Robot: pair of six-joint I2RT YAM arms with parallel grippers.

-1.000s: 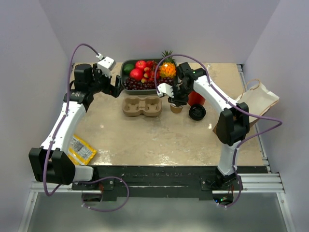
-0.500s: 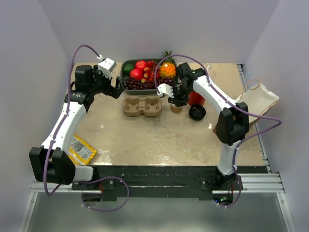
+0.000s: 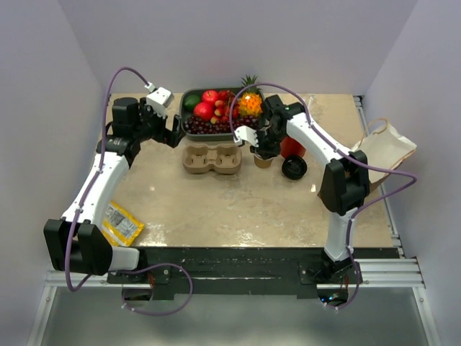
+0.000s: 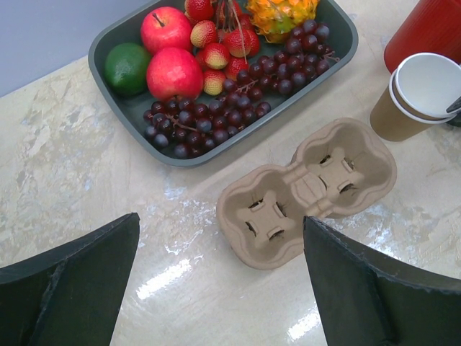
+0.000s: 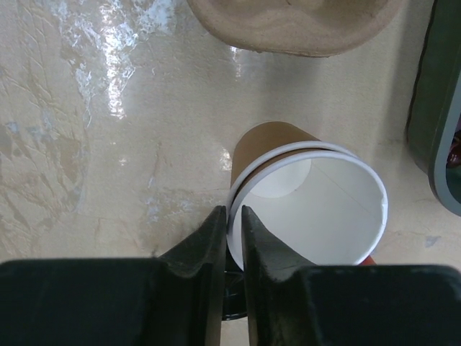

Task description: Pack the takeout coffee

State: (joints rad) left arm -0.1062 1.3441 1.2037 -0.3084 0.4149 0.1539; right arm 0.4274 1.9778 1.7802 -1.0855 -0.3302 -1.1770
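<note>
The right wrist view shows the right end effector point(image 5: 229, 225) pinching the rim of the open coffee cup point(image 5: 317, 209), upright on the tabletop point(image 5: 108, 144) beside the carrier point(image 5: 302, 25); the left end effector point(image 4: 222, 220) gapes empty.

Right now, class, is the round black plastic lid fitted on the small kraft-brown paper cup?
No, the small kraft-brown paper cup stands open-topped, its cream-white inside showing.

Left arm point(image 3: 101, 176) reaches forward, jaws wide apart; right arm point(image 3: 313, 138) angled inward, jaws nearly together
</note>
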